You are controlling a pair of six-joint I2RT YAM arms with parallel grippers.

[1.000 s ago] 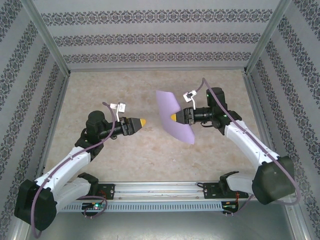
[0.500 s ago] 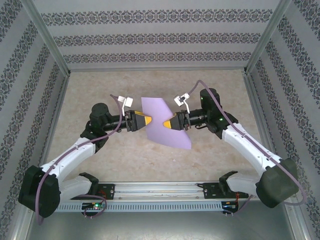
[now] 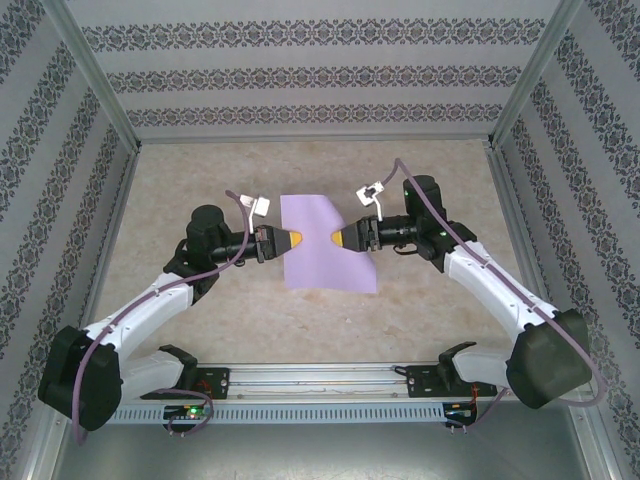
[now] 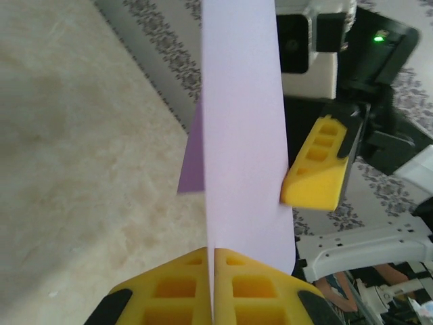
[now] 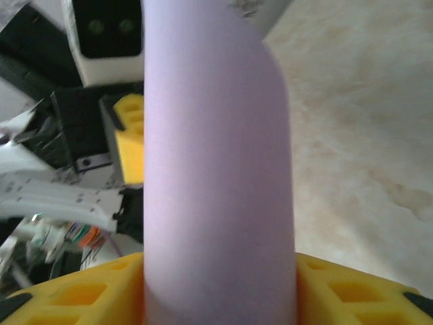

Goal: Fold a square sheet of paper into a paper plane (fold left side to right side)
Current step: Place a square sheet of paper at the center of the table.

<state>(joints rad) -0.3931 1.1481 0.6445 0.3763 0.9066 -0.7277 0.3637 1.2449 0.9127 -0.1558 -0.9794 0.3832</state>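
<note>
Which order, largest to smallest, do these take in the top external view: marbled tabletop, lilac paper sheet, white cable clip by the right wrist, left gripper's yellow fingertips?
1. marbled tabletop
2. lilac paper sheet
3. white cable clip
4. left gripper's yellow fingertips

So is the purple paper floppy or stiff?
Probably floppy: the paper curves in the right wrist view. Likely light: the left end effector pinches just one edge. Looks thin, so may crease easily.
</note>
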